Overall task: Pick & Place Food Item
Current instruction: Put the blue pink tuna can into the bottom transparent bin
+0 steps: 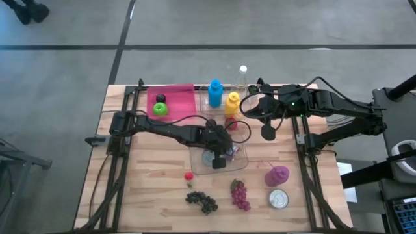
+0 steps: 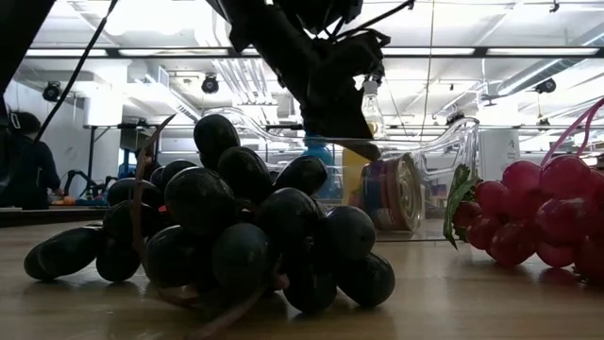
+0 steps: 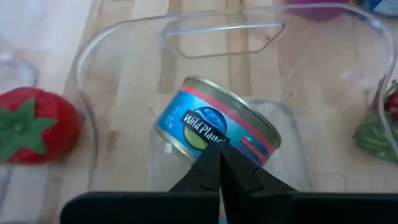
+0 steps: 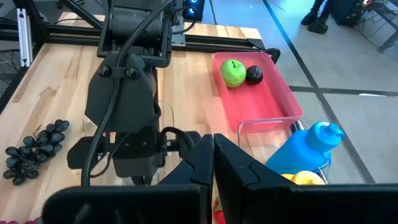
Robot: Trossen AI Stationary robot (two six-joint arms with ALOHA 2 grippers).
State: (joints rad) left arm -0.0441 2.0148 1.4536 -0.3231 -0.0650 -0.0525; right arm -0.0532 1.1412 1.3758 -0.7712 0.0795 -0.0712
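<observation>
A blue-labelled tuna can (image 3: pixel 211 121) lies tilted inside a clear plastic container (image 3: pixel 124 37) at the table's middle (image 1: pixel 242 164). In the low view the can (image 2: pixel 396 194) stands on its edge in the container. My left gripper (image 3: pixel 219 155) is shut and hangs just over the can (image 1: pixel 219 161), with its tip near rim height (image 2: pixel 363 146). My right gripper (image 4: pixel 213 146) is shut and hovers off to the right (image 1: pixel 268 133), near the bottles, holding nothing. My left gripper points down at the can's side wall (image 3: pixel 231 142) from above with shut fingers. Whether the fingertips touch the can, I cannot tell.
A strawberry (image 1: pixel 189 175), black grapes (image 1: pixel 201 201), red grapes (image 1: pixel 239 195), a purple item (image 1: pixel 277 174) and another can (image 1: pixel 278 199) lie nearer the table's near edge. A pink tray (image 1: pixel 185 97) with a green apple (image 1: pixel 160 108) and blue (image 1: pixel 215 91), yellow (image 1: pixel 232 104) and clear bottles (image 1: pixel 243 75) stand along the far edge.
</observation>
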